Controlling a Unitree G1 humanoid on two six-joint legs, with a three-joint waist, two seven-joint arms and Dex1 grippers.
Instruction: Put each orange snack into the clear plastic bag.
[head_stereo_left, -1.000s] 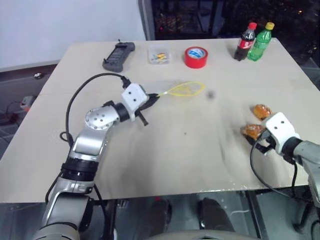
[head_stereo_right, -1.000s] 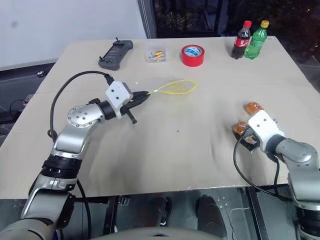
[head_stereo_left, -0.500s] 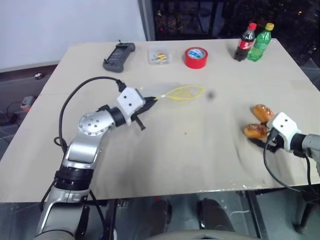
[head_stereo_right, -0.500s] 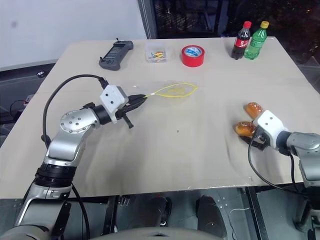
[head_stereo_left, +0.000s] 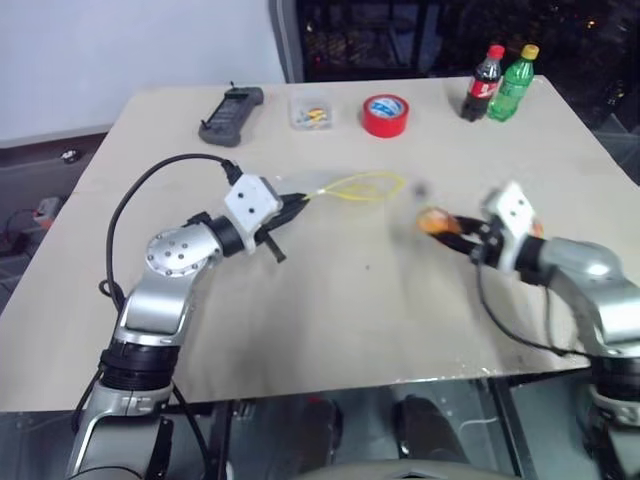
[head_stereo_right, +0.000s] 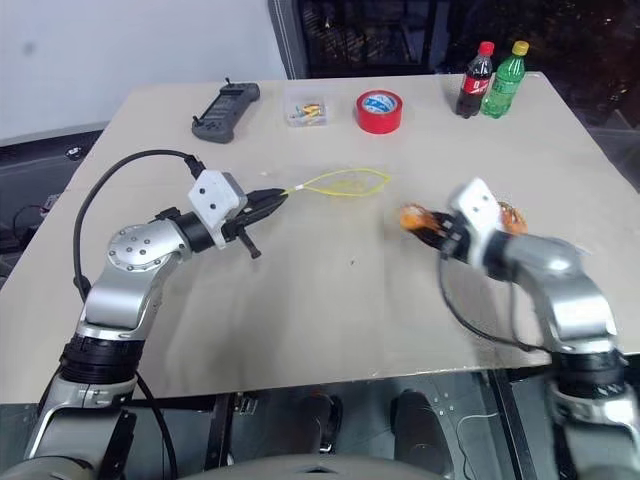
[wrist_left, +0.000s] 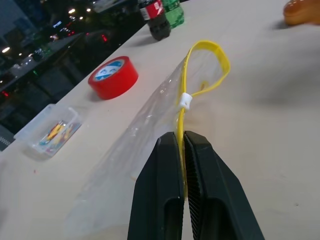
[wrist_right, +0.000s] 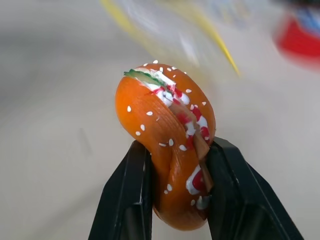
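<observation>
The left gripper (wrist_left: 181, 150) is closed on the yellow seal strip of the clear plastic bag (wrist_left: 150, 125), whose yellow mouth loop stands open toward the middle of the table (head_stereo_left: 330, 320). The right gripper (wrist_right: 175, 165) pinches one orange snack (wrist_right: 167, 140) between its two fingers and holds it above the tabletop, near the bag's mouth but apart from it. The second snack (head_stereo_right: 511, 216) seems to lie on the table just behind the right wrist, though it is mostly hidden there.
</observation>
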